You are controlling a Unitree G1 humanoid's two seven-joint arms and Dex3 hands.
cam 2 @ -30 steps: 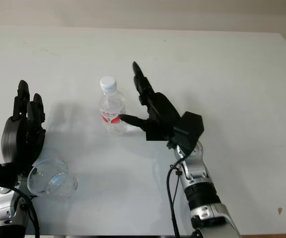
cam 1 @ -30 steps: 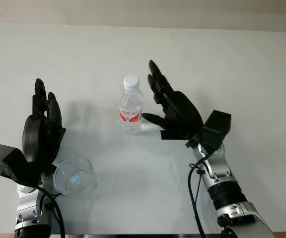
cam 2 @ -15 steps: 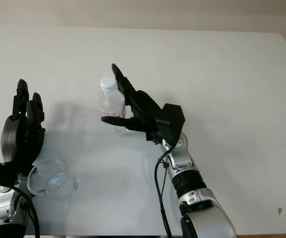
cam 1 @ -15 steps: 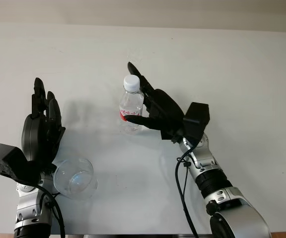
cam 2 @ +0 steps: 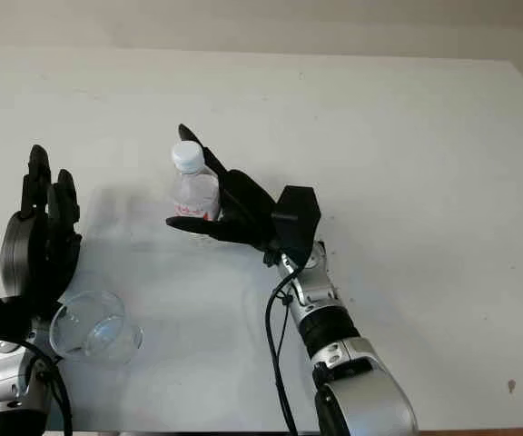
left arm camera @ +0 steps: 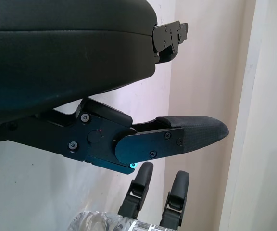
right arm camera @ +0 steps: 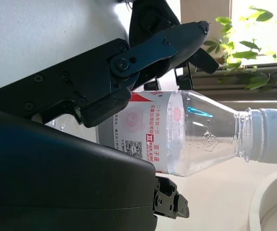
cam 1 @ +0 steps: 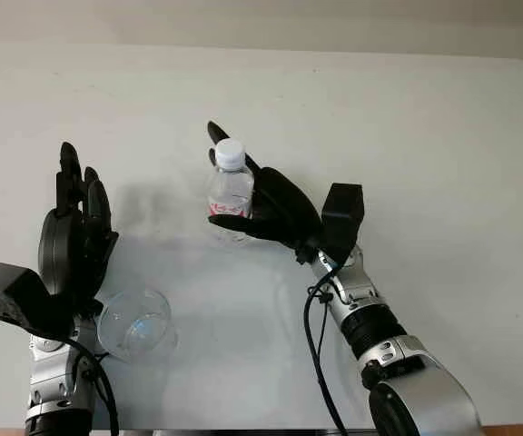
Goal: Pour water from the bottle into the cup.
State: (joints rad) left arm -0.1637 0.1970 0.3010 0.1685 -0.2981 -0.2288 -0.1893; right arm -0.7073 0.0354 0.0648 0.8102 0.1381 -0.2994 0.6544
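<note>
The right hand has its fingers open around the bottle (white cap on, plain at the wrist). The left hand, fingers straight and empty, stands beside the cup.

Even, bright light; soft shadows fall leftward on the table.

Table bare across far half and whole right side: wide room there. Centre blocked by bottle, upright, with right hand open round its label (thumb near side, fingers far side) and right forearm slanting in from bottom edge. Near-left corner crowded: left hand, open, stands just beside cup. Between cup and bottle, open strip of tabletop, wide enough for hand. Cup mouth unobstructed from above. Bottle cap on.
</note>
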